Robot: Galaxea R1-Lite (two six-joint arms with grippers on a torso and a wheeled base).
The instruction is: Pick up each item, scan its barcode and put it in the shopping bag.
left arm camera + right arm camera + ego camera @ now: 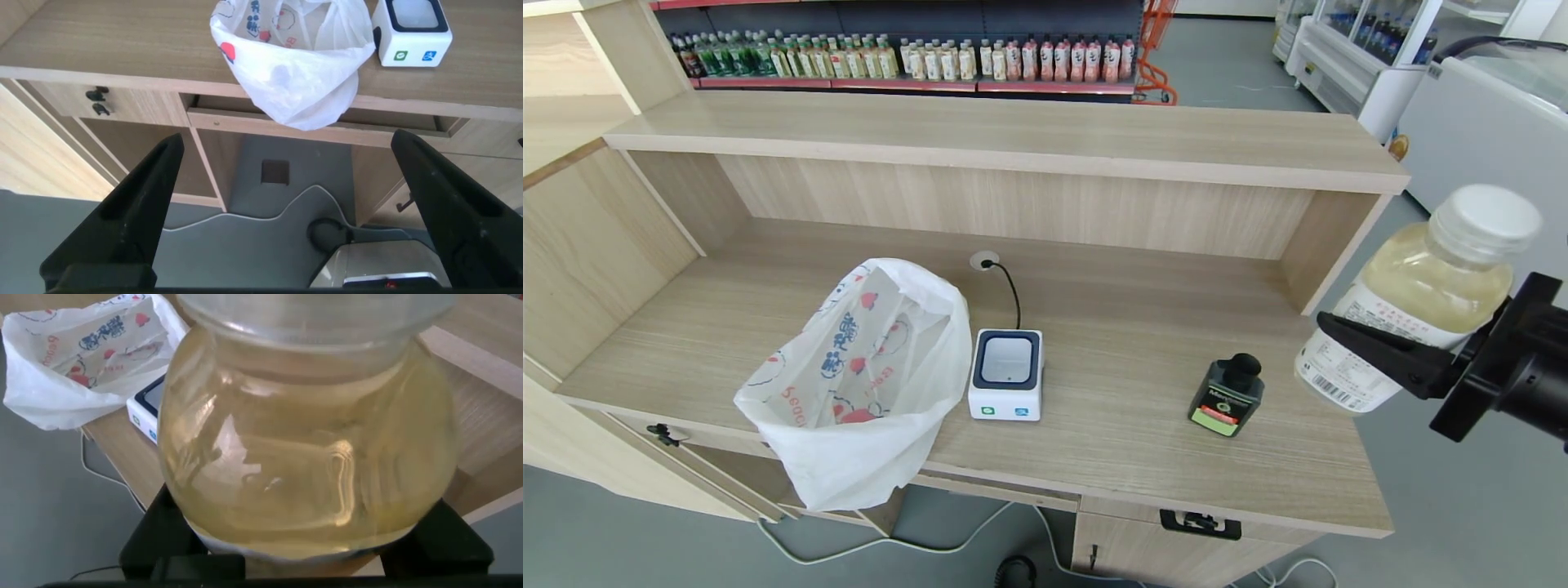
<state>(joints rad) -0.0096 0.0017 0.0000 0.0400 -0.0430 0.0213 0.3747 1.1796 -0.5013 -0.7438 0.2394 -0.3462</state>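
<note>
Head view. Noted bottle (1421,302) at right edge of frame, beyond counter (1135,327) end, clamped by right gripper (1372,347) across labelled lower body, cap tilted up-right. Logged shopping bag (858,384) lower left, scanner (1006,371) centre, small dark bottle (1227,398) right of centre.

Left wrist view. Found left gripper (286,212) spread wide, empty, low before counter front.

Right wrist view. Saw pale liquid filling bottle. Judged heavy, rigid, slick; best gripped firmly at labelled body.
</note>
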